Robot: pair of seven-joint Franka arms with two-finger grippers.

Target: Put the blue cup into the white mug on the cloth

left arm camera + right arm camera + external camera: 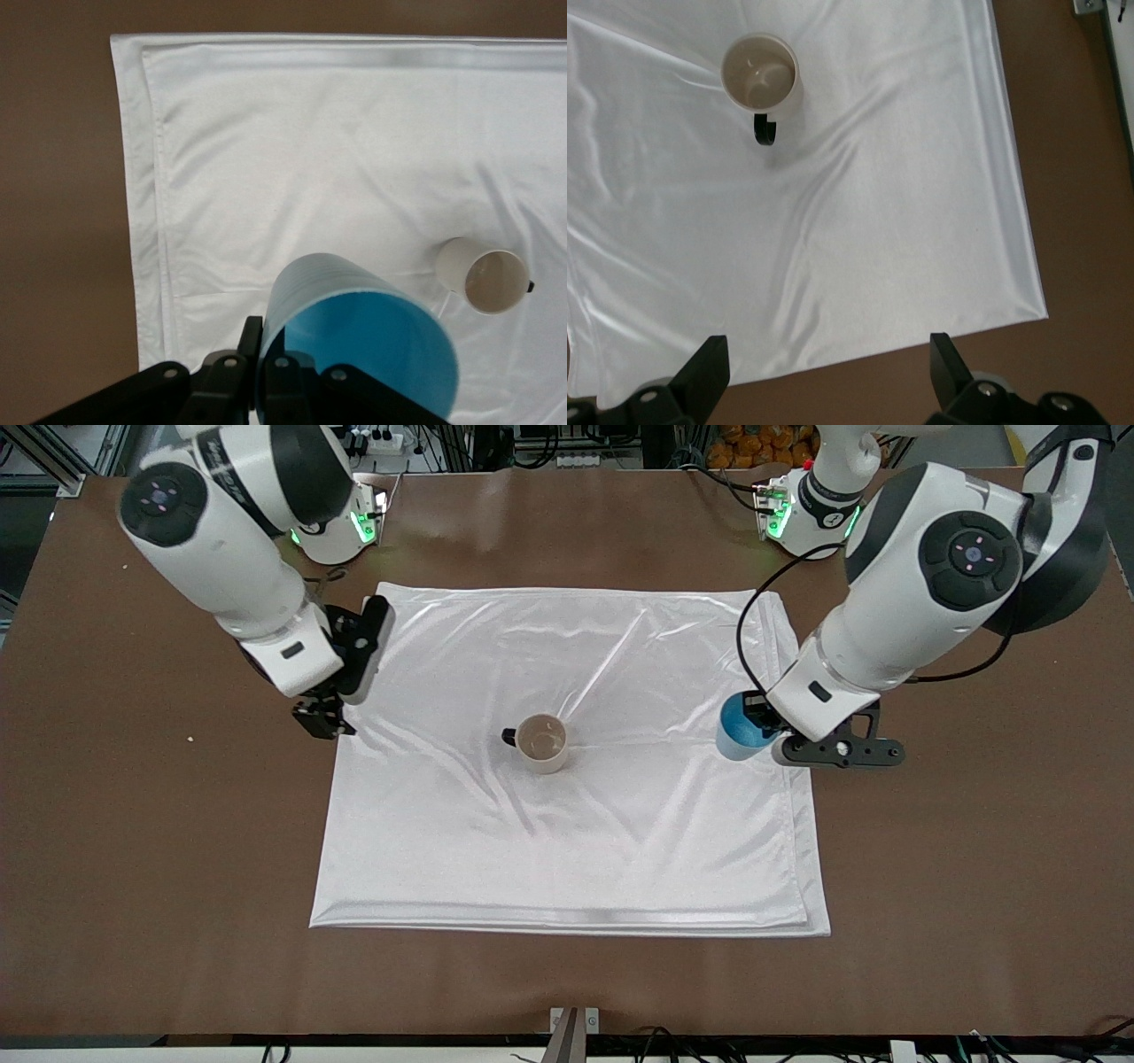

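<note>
Blue cup (738, 731) gripped in left gripper (266, 376) jaws over cloth (567, 841) edge, left arm's end | white mug (542, 744) mid-cloth | right gripper (824, 363) jaws open, moving | step: carry; next: centre cup over mug, lower.

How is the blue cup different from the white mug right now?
The blue cup is blue and has no handle; the white mug is off-white with a small dark handle. The cup is clamped in the shut left gripper, held over the cloth at the left arm's end; the mug stands on the cloth near its middle, untouched. Both are roughly upright. Both look empty.
</note>
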